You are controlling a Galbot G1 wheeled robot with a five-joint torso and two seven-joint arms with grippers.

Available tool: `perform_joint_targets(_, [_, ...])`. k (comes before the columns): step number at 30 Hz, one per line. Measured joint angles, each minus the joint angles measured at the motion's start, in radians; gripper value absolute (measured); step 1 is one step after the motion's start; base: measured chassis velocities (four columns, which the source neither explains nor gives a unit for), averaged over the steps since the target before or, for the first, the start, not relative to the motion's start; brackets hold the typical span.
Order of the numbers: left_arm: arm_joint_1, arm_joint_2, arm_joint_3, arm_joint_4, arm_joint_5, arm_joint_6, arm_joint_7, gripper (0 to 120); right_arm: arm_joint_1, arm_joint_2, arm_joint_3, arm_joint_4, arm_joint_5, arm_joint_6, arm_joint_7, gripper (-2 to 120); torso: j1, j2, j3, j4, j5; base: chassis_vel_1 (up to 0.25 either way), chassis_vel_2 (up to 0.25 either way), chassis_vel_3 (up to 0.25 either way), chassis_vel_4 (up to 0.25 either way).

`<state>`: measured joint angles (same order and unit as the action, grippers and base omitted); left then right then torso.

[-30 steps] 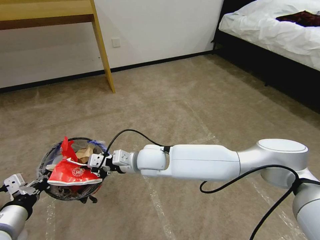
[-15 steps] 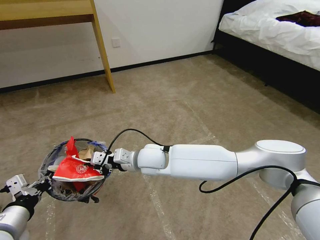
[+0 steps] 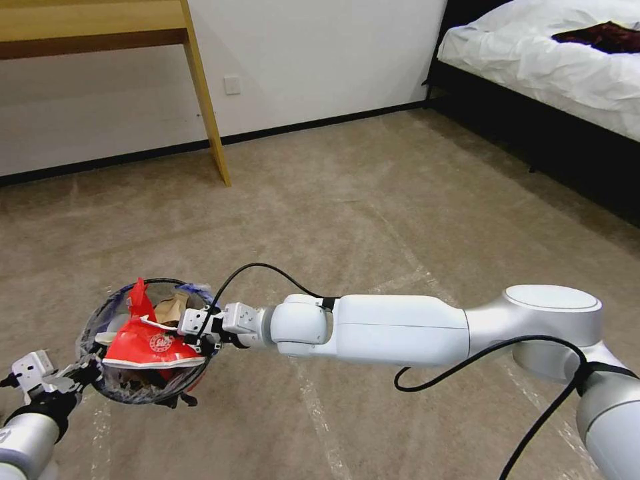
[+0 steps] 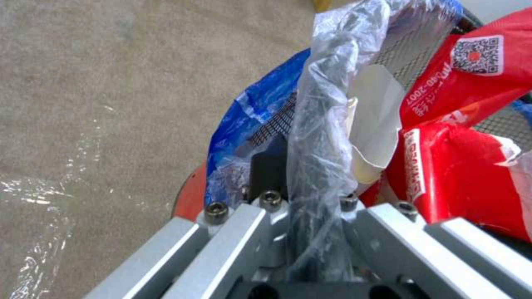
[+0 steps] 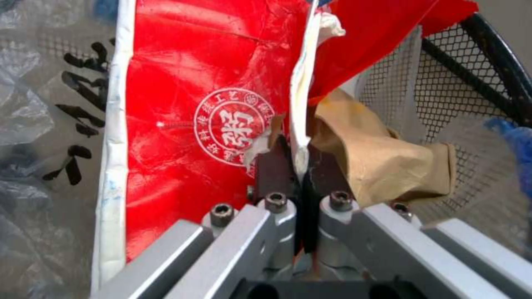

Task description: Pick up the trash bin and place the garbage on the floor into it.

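Your left tool (image 3: pixel 75 375) clamps the trash bin (image 3: pixel 143 340) rim, holding it off the floor (image 3: pixel 373 200), so your right tool (image 3: pixel 193 328), pinching a red wrapper (image 3: pixel 153 343), can drop it inside.

hidden: trash bin (image 3: pixel 100 313) bottom, under red wrapper (image 3: pixel 150 347) | cut off: bed (image 3: pixel 533 60), desk (image 3: pixel 87 27)

Even, bright indoor lighting; soft shadows.
Tape lines on the floor (image 3: pixel 313 407) give mild glare. Both wrist views are soft, blurring close gripper hardware; straight edges bow near head-view borders.
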<state>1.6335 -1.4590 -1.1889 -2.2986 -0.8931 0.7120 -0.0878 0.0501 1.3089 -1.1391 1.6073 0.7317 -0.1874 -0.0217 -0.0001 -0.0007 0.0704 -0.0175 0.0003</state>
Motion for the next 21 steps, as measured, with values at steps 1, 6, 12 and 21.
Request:
perform_joint_targets(1, [0.000, 0.000, 0.000, 0.000, 0.000, 0.000, 0.000, 1, -0.001, -0.001, 0.000, 0.003, 0.000, 0.000, 0.001, 6, 0.000, 0.000, 0.000, 0.0000, 0.0000, 0.000, 0.000, 0.000, 0.000])
perform_joint_targets(6, [0.001, -0.001, 0.000, 0.000, 0.000, 0.000, 0.000, 1, -0.001, -0.005, 0.002, 0.010, -0.001, -0.001, 0.006, 21, 0.000, 0.000, 0.000, 0.0000, 0.0000, 0.000, 0.000, 0.000, 0.000])
perform_joint_targets(12, [0.005, -0.001, -0.002, -0.002, 0.000, 0.000, 0.001, 1, -0.001, -0.008, 0.010, 0.016, -0.003, -0.001, 0.007, 57, 0.000, 0.000, 0.000, 0.0000, 0.0000, 0.000, 0.000, 0.000, 0.000])
perform_joint_targets(21, [0.007, 0.000, -0.003, 0.001, 0.000, 0.000, 0.001, 1, 0.002, -0.011, 0.014, 0.020, -0.004, 0.001, 0.007, 86, 0.000, 0.000, 0.000, 0.0000, 0.0000, 0.000, 0.000, 0.000, 0.000])
